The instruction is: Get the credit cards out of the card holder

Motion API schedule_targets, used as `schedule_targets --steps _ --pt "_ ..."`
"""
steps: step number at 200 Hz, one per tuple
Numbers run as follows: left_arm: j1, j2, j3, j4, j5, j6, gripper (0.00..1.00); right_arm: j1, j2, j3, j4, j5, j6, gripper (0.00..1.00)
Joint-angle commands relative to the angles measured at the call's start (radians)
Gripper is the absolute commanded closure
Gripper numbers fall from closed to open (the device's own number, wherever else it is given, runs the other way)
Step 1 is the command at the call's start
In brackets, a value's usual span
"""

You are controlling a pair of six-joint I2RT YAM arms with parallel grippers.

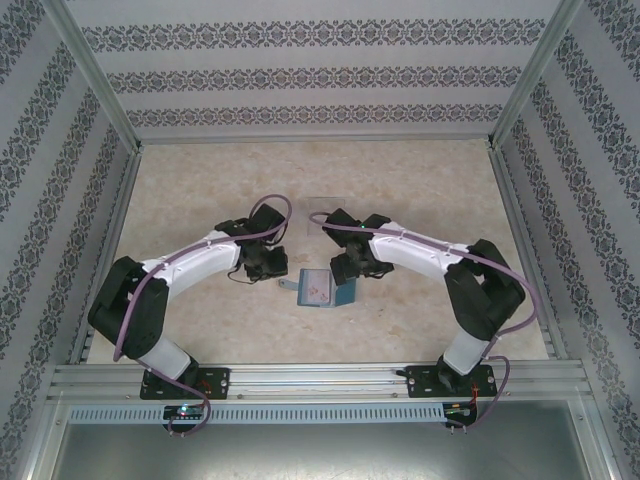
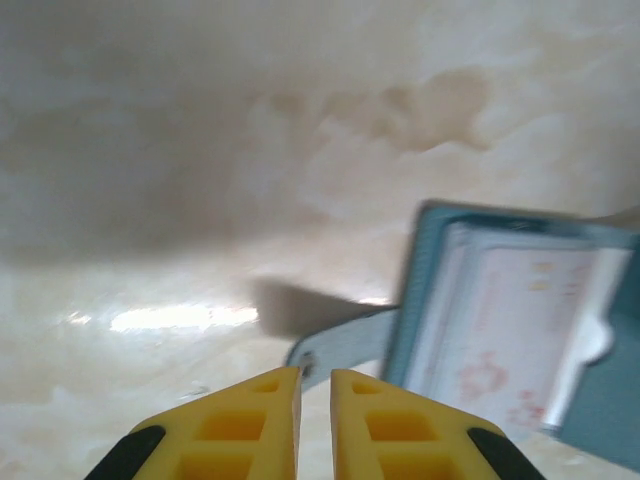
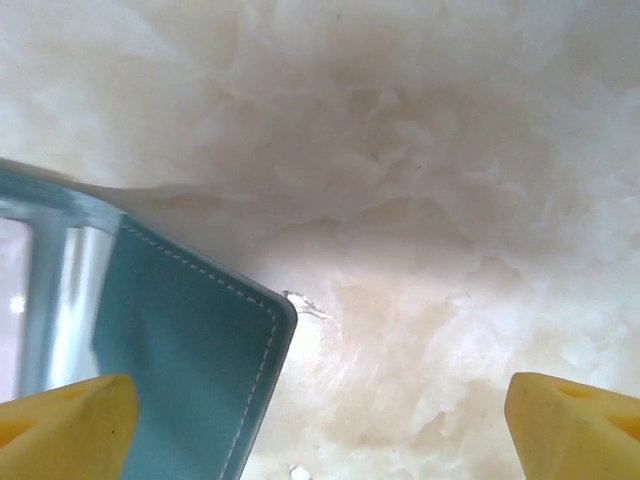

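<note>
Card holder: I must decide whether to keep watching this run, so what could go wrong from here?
1. The left gripper, nearly closed, sits at the very tip of the strap; any hold there could slip, and the card holder might shift.
2. The open right gripper has the cover's corner close to one finger; closing could shove it sideways rather than clamp it.
3. The pale cards lie tucked in their pocket and may resist sliding out.

The card holder (image 1: 322,288) lies on the table (image 1: 420,180) between left pincer (image 2: 315,385) and right pincer (image 3: 320,425).
</note>
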Motion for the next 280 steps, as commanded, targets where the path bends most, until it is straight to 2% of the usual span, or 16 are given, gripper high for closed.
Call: schedule_targets --steps 1,24,43,80,109,129,155,180,192,201,224,235,250,280 --pt "-0.017 -0.009 0.061 -0.044 0.033 0.014 0.85 -0.005 -0.054 0.013 -0.006 -0.058 0.033 0.08" --pt "-0.037 0.027 0.104 -0.019 0.075 0.004 0.85 -0.039 -0.077 -0.031 0.040 -0.153 0.078 0.12" --pt "-0.056 0.069 0.136 0.001 0.099 -0.008 0.85 -0.075 -0.097 -0.090 0.100 -0.244 0.120 0.22" --pt "-0.085 0.161 0.159 0.049 0.123 -0.018 0.85 -0.117 -0.141 -0.198 0.242 -0.349 0.172 0.50" --pt "-0.088 0.196 0.150 0.057 0.111 -0.016 0.83 -0.133 -0.126 -0.210 0.288 -0.383 0.158 0.67" --pt "-0.089 0.210 0.146 0.043 0.096 -0.012 0.82 -0.138 -0.109 -0.202 0.317 -0.415 0.140 0.82" --pt "-0.088 0.216 0.141 0.028 0.085 -0.014 0.80 -0.141 -0.090 -0.185 0.351 -0.452 0.125 0.92" --pt "-0.091 0.222 0.129 0.030 0.088 -0.016 0.78 -0.144 -0.064 -0.165 0.325 -0.450 0.104 0.94" --pt "-0.090 0.225 0.124 0.030 0.087 -0.014 0.77 -0.144 -0.060 -0.159 0.298 -0.424 0.095 0.90" --pt "-0.091 0.228 0.122 0.027 0.087 -0.009 0.77 -0.144 -0.060 -0.149 0.271 -0.394 0.090 0.83" --pt "-0.090 0.222 0.109 0.014 0.076 -0.001 0.76 -0.134 -0.079 -0.119 0.174 -0.300 0.078 0.53" --pt "-0.090 0.218 0.101 0.016 0.067 0.003 0.76 -0.122 -0.096 -0.103 0.124 -0.253 0.073 0.47" --pt "-0.090 0.212 0.092 0.019 0.064 0.006 0.76 -0.114 -0.132 -0.098 0.098 -0.240 0.083 0.44" --pt "-0.091 0.208 0.085 0.031 0.073 0.002 0.76 -0.110 -0.202 -0.083 0.113 -0.312 0.122 0.45"
